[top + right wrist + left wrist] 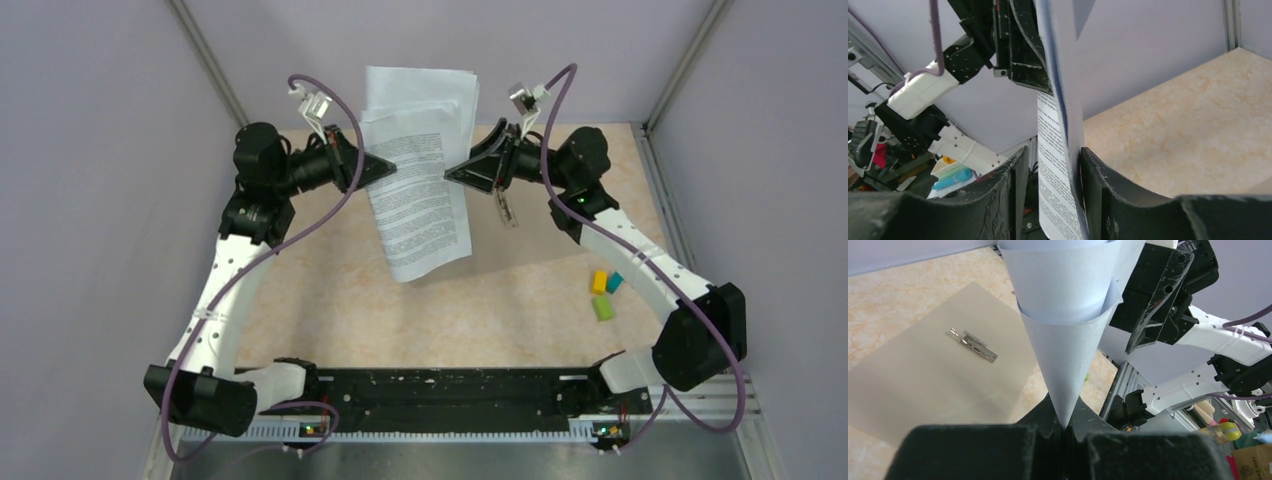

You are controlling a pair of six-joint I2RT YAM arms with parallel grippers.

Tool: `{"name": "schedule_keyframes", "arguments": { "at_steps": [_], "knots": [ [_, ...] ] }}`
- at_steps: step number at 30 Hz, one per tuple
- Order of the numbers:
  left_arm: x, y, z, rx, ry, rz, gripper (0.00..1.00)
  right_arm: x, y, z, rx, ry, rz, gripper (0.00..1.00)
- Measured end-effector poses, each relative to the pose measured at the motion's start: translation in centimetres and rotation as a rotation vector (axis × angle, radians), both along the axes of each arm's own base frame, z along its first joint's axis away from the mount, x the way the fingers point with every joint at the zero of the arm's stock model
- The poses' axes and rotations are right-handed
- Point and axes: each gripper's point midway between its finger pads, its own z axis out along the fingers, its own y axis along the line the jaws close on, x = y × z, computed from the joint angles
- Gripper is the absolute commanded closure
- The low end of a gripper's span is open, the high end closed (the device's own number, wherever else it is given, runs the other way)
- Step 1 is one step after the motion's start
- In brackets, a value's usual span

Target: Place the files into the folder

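The files (pixel 420 190) are several white sheets, some with printed text, hanging upright in the air above the table. My left gripper (pixel 378 168) is shut on their left edge; in the left wrist view the files (pixel 1068 340) curl into a cone that narrows into that gripper (pixel 1066 427). My right gripper (pixel 452 173) straddles their right edge. In the right wrist view the files (pixel 1058 165) rest against one finger (pixel 1098 180), with a gap to the other, so that gripper (pixel 1054 152) is open. The brown folder (pixel 525 243) lies flat on the table (pixel 878 305) beneath, also in the left wrist view (pixel 923 380).
A metal clip (pixel 507 208) lies on the folder, seen too from the left wrist (pixel 975 345). Yellow (pixel 598 282), teal (pixel 615 282) and green (pixel 603 308) blocks sit near the right arm. Grey walls close in the table at the back and sides.
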Motion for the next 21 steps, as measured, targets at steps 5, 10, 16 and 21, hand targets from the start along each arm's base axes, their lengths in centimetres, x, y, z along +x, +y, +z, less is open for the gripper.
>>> {"name": "schedule_keyframes", "arguments": {
  "at_steps": [5,10,16,21],
  "knots": [
    [-0.2,-0.4,-0.3,-0.005,0.01,-0.018,1.0,-0.1,1.6,-2.1,-0.064,0.03,-0.022,0.6],
    [-0.2,-0.5,-0.8,-0.004,0.015,-0.024,1.0,0.7,1.9,-3.6,-0.111,0.05,-0.074,0.79],
    [0.3,-0.6,-2.3,0.002,0.053,-0.005,0.67,1.6,2.0,-4.6,-0.142,0.087,-0.136,1.0],
    [3.4,1.0,-5.4,0.056,0.166,0.208,0.29,2.3,2.7,-5.9,-0.203,0.18,-0.223,1.0]
  ]
}}
